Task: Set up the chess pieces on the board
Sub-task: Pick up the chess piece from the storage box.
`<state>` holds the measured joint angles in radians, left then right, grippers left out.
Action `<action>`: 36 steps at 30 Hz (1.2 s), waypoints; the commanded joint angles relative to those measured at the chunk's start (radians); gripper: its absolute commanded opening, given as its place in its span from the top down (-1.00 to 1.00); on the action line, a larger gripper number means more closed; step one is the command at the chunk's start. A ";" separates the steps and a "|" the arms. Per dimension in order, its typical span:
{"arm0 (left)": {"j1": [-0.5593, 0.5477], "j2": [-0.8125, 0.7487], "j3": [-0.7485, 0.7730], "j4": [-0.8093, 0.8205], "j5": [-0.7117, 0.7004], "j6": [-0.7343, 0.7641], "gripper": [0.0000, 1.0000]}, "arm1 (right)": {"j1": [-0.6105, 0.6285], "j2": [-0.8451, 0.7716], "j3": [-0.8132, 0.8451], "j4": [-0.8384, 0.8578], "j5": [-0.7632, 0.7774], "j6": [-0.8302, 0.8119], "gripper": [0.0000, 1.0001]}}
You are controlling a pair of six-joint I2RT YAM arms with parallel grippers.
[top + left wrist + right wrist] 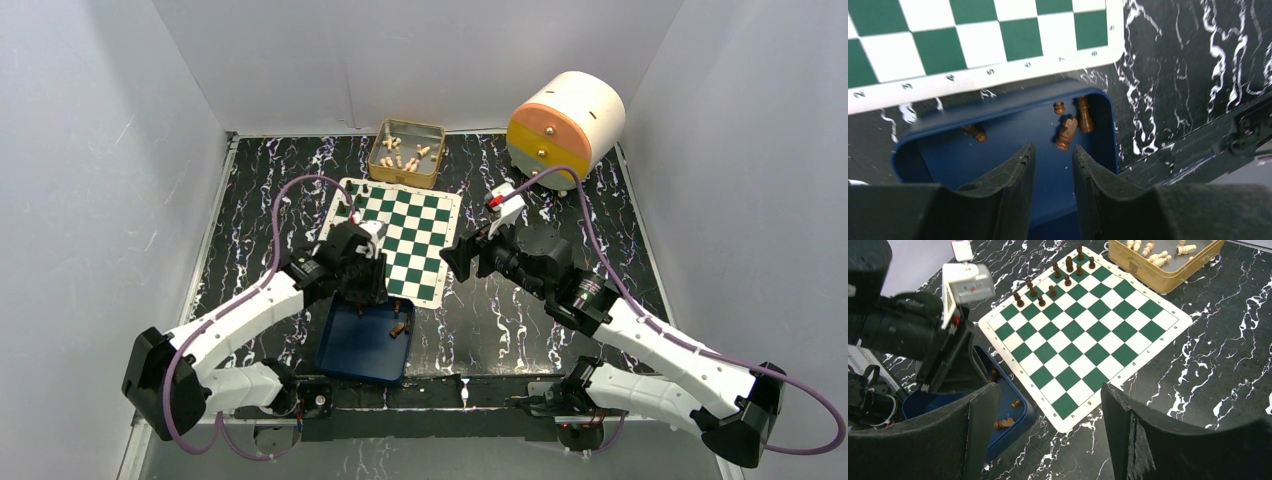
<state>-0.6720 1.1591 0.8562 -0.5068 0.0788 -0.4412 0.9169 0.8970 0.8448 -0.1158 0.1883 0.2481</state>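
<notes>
Black fingers of my left gripper (1054, 150) fill the bottom of the left wrist picture. They sit a little bit apart, and I see nothing between them, only the blue tray (948, 145) down below. Four brown chess pieces (1066, 131) are in that tray. Three are close together in one far corner, and one is alone by the far wall. The tray sits just beside the near edge of the board (1083, 335), which has green and white squares and a white rim. Both rest on the black table (1228, 355) with white swirls. My right gripper (1048, 390) hangs just beside the right side of the board. Its fingers are wide apart and hold nothing. More brown chess pieces stand on the board in two short rows along one edge, on the side where my left arm is. Past the far edge of the board is a gold tin (1168, 270) with cream pieces (1153, 252) lying inside it. A round cream and orange drum (565, 125) sits at the far right corner of the table.
</notes>
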 commanded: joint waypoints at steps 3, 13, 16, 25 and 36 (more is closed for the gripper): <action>-0.109 0.036 -0.059 -0.009 -0.116 -0.063 0.37 | 0.000 -0.044 -0.009 0.064 0.026 -0.002 -0.64; -0.152 0.091 -0.161 0.135 -0.079 -0.099 0.34 | -0.001 -0.079 -0.016 0.066 0.059 -0.015 -0.63; -0.162 0.101 -0.168 0.163 -0.080 -0.093 0.31 | 0.000 -0.085 -0.024 0.071 0.068 -0.015 -0.64; -0.196 0.175 -0.178 0.211 -0.056 -0.090 0.28 | -0.001 -0.096 -0.030 0.078 0.083 -0.023 -0.64; -0.230 0.179 -0.199 0.172 -0.159 -0.123 0.35 | 0.000 -0.099 -0.033 0.090 0.092 -0.030 -0.64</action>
<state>-0.8906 1.3434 0.6666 -0.3103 -0.0227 -0.5472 0.9169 0.8120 0.8066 -0.0978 0.2619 0.2310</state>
